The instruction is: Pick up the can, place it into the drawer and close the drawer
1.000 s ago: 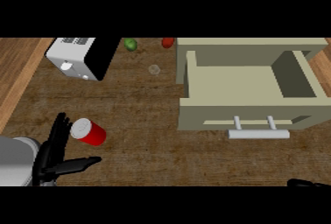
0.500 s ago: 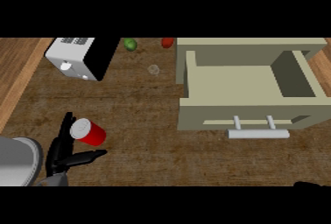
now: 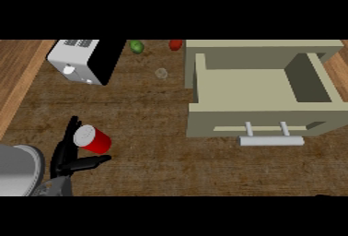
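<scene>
In the head view, our only one, we see the red can standing upright on the wooden counter at the lower left, its pale end turned up. Our left hand is right at it: the straight fingers run up along the can's left side and the thumb sticks out just below it, so the hand is spread apart with the can sitting in the gap, not yet clamped. We cannot tell whether the fingers actually touch the can. The drawer stands pulled out well apart to the right, its handle facing us. Our right hand is out of sight. A toaster sits at the upper left, with a green fruit and a red one along the back edge. We judge the main risk to be the round can tipping or skidding away if the fingers close off-centre or push it sideways. The long carry across to the drawer could then let a badly seated can slip, and clipping the drawer's near wall on the way in could knock it out.
</scene>
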### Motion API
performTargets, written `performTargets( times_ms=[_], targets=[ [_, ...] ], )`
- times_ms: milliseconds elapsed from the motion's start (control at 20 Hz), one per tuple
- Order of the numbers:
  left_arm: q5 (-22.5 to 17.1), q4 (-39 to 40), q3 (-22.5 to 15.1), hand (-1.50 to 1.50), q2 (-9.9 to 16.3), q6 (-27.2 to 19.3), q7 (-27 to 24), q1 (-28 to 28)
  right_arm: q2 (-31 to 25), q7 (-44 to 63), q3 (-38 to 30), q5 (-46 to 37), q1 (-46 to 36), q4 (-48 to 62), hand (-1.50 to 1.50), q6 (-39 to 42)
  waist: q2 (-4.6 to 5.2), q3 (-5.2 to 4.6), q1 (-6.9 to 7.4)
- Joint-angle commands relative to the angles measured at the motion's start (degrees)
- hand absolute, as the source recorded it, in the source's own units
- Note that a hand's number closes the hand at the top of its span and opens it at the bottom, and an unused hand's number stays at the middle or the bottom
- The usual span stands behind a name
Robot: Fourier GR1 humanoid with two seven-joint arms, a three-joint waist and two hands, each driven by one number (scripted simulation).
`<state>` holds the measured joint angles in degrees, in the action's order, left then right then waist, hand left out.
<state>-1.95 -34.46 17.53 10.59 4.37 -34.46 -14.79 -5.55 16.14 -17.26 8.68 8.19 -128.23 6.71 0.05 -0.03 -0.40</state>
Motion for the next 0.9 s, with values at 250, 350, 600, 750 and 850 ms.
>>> performTargets(
  times_ms=[250,350,600,750,850],
  targets=[
    [0.5,10.0,-1.0,-1.50,3.0,4.6,-0.1,-10.0,1.9,0.4,2.4,-3.5,-1.8,0.0,-1.50,-1.9,0.06,-0.02,-0.13],
    [0.2,12.4,-1.0,1.50,2.0,5.8,-1.8,-11.7,0.3,2.6,0.6,-1.3,-2.6,-0.3,-1.50,-1.4,0.10,-0.03,-0.29],
    [0.2,11.4,-2.6,1.50,0.0,7.4,-4.2,-10.9,1.7,-1.6,1.0,-2.6,1.0,-0.2,-1.50,0.6,0.01,0.00,-0.14],
    [0.3,14.6,-2.3,1.50,-0.8,7.9,-7.3,-12.9,-2.0,4.5,-2.6,0.5,-5.5,-1.1,-1.50,-1.9,0.09,-0.03,-0.27],
    [0.2,13.3,-2.8,1.50,-0.9,8.2,-6.4,-12.4,1.2,-3.0,-2.7,1.6,3.6,-0.8,-1.50,2.7,0.01,0.01,-0.33]
  ],
)
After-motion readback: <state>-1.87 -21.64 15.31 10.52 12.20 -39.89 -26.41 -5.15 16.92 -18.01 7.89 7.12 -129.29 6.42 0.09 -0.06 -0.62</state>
